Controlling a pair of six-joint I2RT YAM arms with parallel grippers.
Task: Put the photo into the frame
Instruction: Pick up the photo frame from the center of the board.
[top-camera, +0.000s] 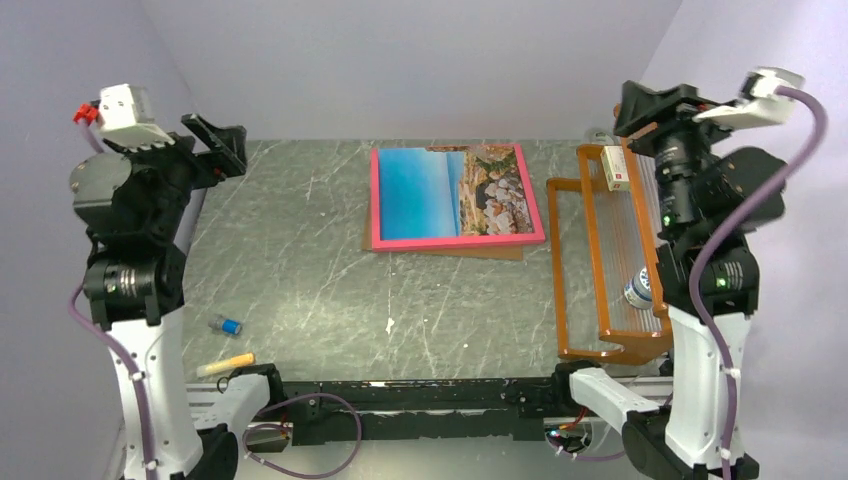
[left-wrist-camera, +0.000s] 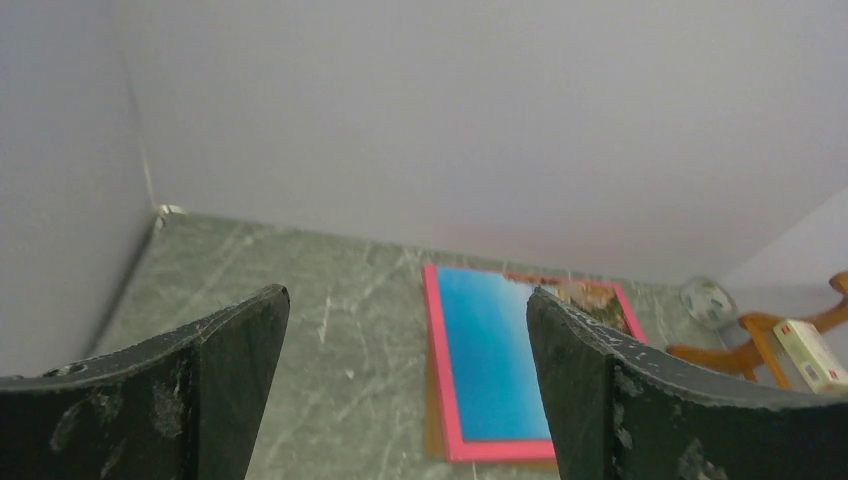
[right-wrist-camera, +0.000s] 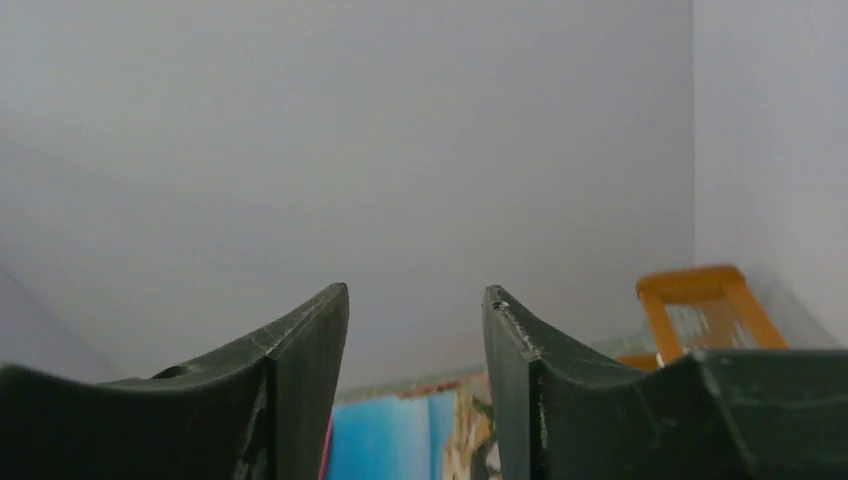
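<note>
Both my pincers hang empty, left pincer spread wide, right pincer half open. Across the grey marbled counter, the blue sea-and-rocks photo lies inside the bright pink rectangular frame on a brown board. Insertion looks done; next, check seating.

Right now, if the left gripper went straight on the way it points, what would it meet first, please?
Nothing close: the left gripper is open and empty. Its line seems to pass over bare table left of the frame, probably reaching the back wall first; depth is unclear.
</note>
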